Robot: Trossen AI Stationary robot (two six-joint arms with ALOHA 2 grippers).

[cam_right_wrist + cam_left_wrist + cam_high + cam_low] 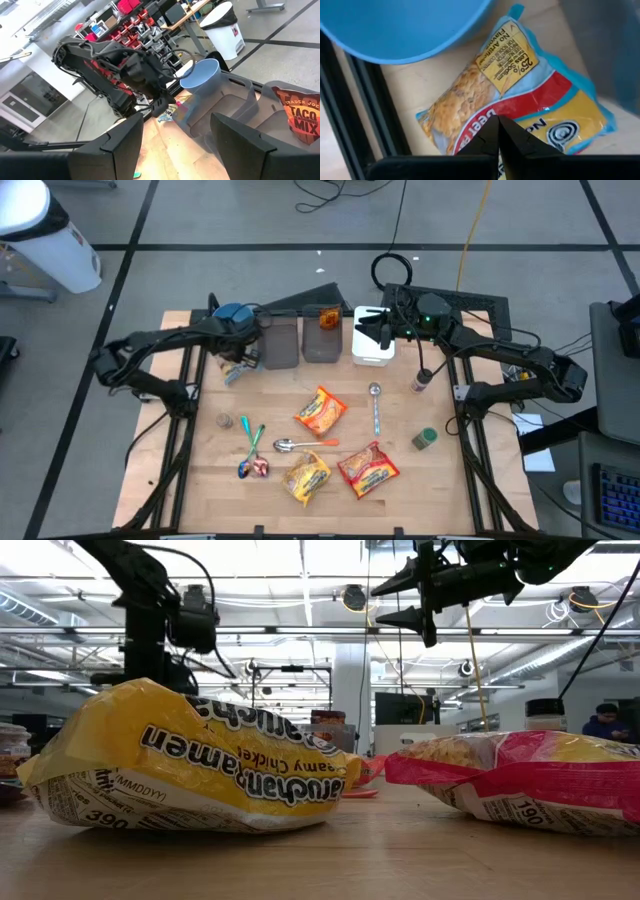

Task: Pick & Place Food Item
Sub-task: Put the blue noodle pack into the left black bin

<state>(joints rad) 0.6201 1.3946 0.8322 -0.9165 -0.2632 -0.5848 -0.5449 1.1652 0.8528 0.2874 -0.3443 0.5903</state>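
A blue-edged ramen packet [520,95] lies flat on the table at the far left, between a blue bowl [405,25] and a grey bin [615,45]. My left gripper [498,122] points steeply down over this packet [236,372] with its fingers shut and nothing visible between them. My right gripper [366,330] hangs open and level above the white container [372,350] at the far middle, holding nothing. Its fingers [125,140] point toward the left arm. My left gripper has its shut fingertips [495,131] over the packet's red and yellow printed face [535,107], coming from above. I cannot tell whether they touch it. The packet lies flat on the table.
Two grey bins [280,340] stand at the far edge; one holds a taco mix packet [328,320]. Orange [320,412], yellow [307,477] and red [368,468] ramen packets, spoons [376,405], a small green jar [425,439] and other small items lie on the table.
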